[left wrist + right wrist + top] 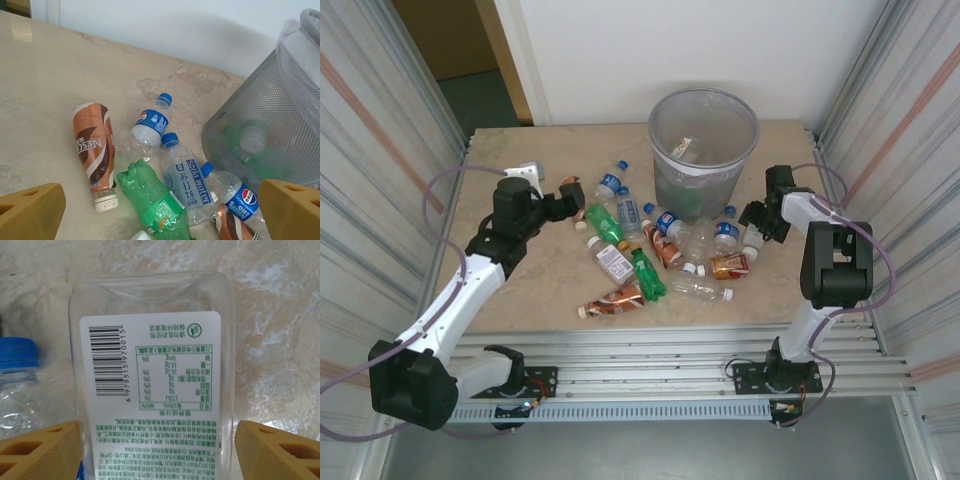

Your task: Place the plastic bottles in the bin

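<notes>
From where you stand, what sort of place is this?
Likely a robot test cell, not a home: corrugated metal walls around a table, arms bolted to rails, plastic bottles strewn beside a bin.

Beige, possibly stone table [545, 300].

Left wrist: brown bottle [93, 145] reads "NESCAFÉ", print running across its width. Soda bottle [187, 182], blue label: "soda water", "苏打", "7.6". Pepsi logo on the capped bottle [150, 125] and on the lower bottle [240, 197]. Green bottle [155, 202] label too small to read. Right wrist: clear bottle [150, 295], white label upside down: barcode 6 979315 970015, Chinese nutrition table with "NRV%", "100mL", "172kJ".
</notes>
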